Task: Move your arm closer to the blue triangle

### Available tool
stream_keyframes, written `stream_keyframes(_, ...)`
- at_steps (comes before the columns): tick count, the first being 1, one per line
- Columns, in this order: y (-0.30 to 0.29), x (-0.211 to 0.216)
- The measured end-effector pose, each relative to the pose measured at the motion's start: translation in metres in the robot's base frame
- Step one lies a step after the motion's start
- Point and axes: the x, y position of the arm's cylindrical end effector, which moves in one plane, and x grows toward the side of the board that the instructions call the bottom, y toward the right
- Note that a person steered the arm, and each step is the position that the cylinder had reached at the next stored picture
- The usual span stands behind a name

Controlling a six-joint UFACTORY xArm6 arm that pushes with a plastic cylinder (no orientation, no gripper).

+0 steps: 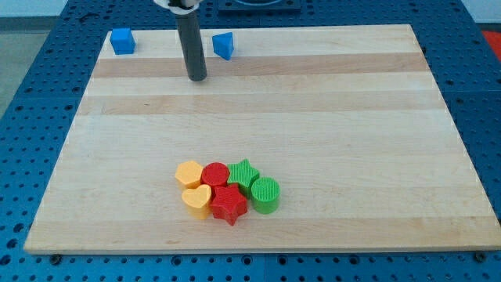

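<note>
While the rod drops in from the view's top, its upper end is cut off by the frame edge, so how it mounts cannot be told. My tip (196,78) sits on the wooden board (313,117), a bare rod end with no claw on it, nothing to clench or release. Just beside it, up and toward the view's right, stands the blue triangle (224,45), near the board's top edge, apart from my tip, not touching. Its shape is hard to read at this size: a wedge, seemingly narrowing toward the view's bottom right; its long axis cannot be made out with certainty. Over at the top left corner sits the blue cube (121,41), well apart. Down near the view's bottom, a tight cluster: yellow hexagon (189,173), red cylinder (216,174), green star (244,173), green cylinder (265,195), red star (228,204), yellow heart (196,200), packed so close their touching sides hide one another.
</note>
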Motion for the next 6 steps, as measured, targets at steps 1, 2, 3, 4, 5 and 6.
stream_keyframes(1,-0.031,-0.010)
stream_keyframes(2,-0.042,-0.039)
stream_keyframes(3,-0.042,-0.066)
stream_keyframes(4,-0.040,-0.084)
stream_keyframes(5,-0.028,-0.095)
stream_keyframes(6,-0.009,-0.095)
